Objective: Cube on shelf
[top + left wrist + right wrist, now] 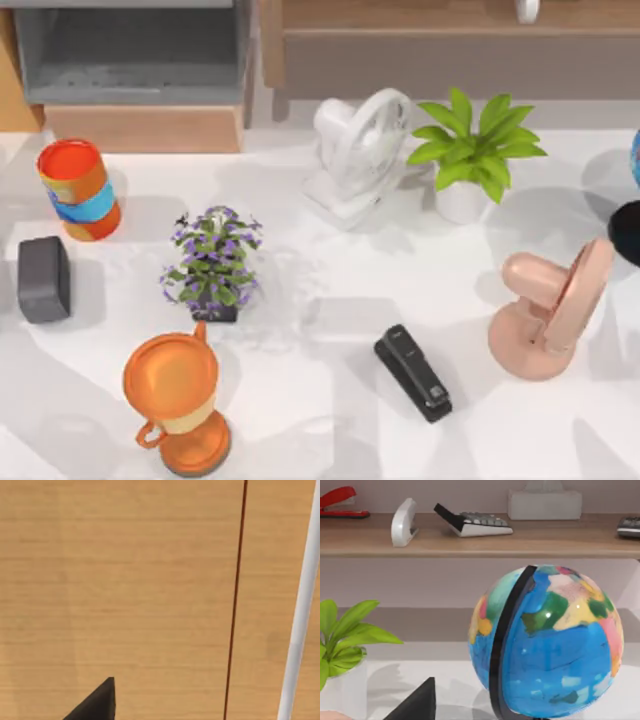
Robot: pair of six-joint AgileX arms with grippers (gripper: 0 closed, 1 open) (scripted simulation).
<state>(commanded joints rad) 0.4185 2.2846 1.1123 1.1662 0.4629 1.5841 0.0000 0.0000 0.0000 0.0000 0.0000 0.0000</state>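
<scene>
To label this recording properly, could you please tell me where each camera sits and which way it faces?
Top view: above the table, looking down; shelf along the far edge.
Left wrist view: on the left arm, facing a light wooden surface; a dark end effector finger shows.
Right wrist view: on the right arm, facing the globe and shelf.
Shared: green plant.

The shelf [450, 20] runs along the surface's [330, 440] far edge at the right, with a box compartment [130, 60] at the far left corner. A fan [360, 150] stands just left of a potted plant [475, 155] near the far edge. A stapler [412, 373] lies toward the near edge, between a flowering plant [212, 265] on its left and another fan [550, 310] by the right edge.
</scene>
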